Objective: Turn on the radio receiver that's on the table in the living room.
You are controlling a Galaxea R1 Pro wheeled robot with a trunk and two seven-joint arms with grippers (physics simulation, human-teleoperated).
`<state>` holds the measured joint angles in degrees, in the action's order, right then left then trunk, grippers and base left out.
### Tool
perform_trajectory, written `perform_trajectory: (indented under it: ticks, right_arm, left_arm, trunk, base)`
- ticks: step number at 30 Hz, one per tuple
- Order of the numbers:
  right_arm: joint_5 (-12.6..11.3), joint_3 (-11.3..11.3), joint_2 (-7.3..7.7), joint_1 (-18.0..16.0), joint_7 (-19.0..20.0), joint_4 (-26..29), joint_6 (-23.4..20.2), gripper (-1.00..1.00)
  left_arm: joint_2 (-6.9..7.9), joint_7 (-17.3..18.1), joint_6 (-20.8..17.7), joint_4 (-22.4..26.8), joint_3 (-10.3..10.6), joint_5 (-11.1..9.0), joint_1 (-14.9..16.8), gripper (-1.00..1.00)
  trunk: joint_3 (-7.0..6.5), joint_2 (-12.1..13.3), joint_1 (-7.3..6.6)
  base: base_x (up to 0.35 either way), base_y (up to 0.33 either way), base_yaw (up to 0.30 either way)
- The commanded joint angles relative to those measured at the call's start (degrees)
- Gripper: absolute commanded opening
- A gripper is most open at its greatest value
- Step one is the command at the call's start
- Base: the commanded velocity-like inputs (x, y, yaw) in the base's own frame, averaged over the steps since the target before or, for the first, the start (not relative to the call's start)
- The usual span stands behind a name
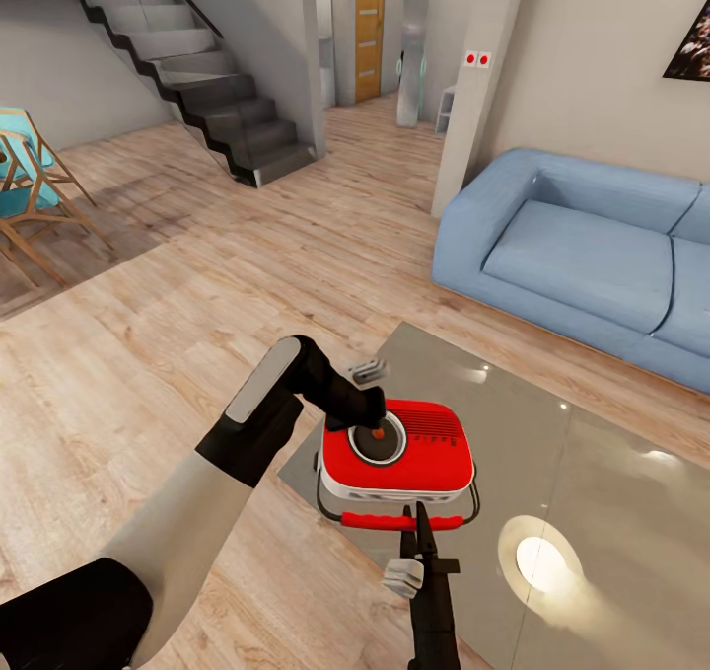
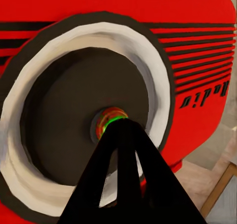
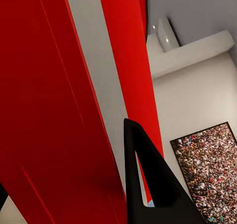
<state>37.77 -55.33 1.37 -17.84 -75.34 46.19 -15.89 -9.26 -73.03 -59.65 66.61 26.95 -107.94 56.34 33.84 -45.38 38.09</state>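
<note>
Your right end effector (image 1: 422, 532) sits pressed together against the radio receiver (image 1: 396, 450), at its handle near the table (image 1: 592, 473) corner. Your left end effector (image 1: 373, 423), also pressed together, touches the dial's center. Your right gripper is holding the radio up.

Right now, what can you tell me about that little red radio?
The radio receiver is bright red and glossy, with rounded corners, white-silver trim and a thin handle with a red grip. It is held face up above the corner of the glossy table. Its face has a round dark dial ringed in white and slotted grille lines. The left gripper presses the dial's centre; the right gripper is at the handle.
</note>
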Motion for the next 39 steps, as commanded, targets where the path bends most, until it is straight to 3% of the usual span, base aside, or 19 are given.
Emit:
perform_trajectory:
  ticks: [1,10,21,23,28,30,39]
  right_arm:
    - [0.12,-0.04,0.01,-0.01,-0.02,0.04,-0.01,-1.00]
    - [0.12,-0.04,-0.05,-0.01,-0.07,0.04,-0.01,-1.00]
    - [0.11,-0.04,0.00,-0.01,-0.07,0.05,-0.08,-1.00]
    - [0.07,-0.04,-0.02,0.00,-0.03,0.05,-0.09,-1.00]
    - [-0.02,-0.04,-0.05,-0.02,0.17,0.04,-0.10,-1.00]
    - [0.00,-0.04,-0.05,-0.01,0.22,0.04,-0.10,-1.00]
    - [-0.03,0.38,-0.02,-0.06,0.59,0.04,-0.99,-1.00]
  left_arm:
    - [0.01,0.00,0.03,-0.28,0.01,0.00,0.00,-1.00]
    - [-0.10,0.00,0.06,-2.98,-0.05,0.03,0.00,-1.00]
    - [-0.54,0.27,-0.12,-2.70,-0.06,-0.39,0.00,-1.00]
    - [-0.62,1.17,-0.20,-1.05,-0.07,-0.66,0.00,-1.00]
    - [-0.61,8.01,-0.30,10.85,-0.06,-0.92,0.06,-1.00]
    - [-0.60,9.14,-0.29,13.18,-0.06,-0.94,0.12,-1.00]
    - [-0.60,10.64,-0.35,17.28,-0.07,-0.96,0.17,-1.00]
  trunk:
    - [0.00,0.00,0.00]
    - [0.00,0.00,0.00]
    - [0.00,0.00,0.00]
    - [0.00,0.00,0.00]
    - [0.00,0.00,0.00]
    - [0.00,0.00,0.00]
    - [0.00,0.00,0.00]
  base:
    - [0.000,0.000,0.000]
    - [0.000,0.000,0.000]
    - [0.000,0.000,0.000]
    - [0.000,0.000,0.000]
    - [0.000,0.000,0.000]
    - [0.000,0.000,0.000]
    - [0.000,0.000,0.000]
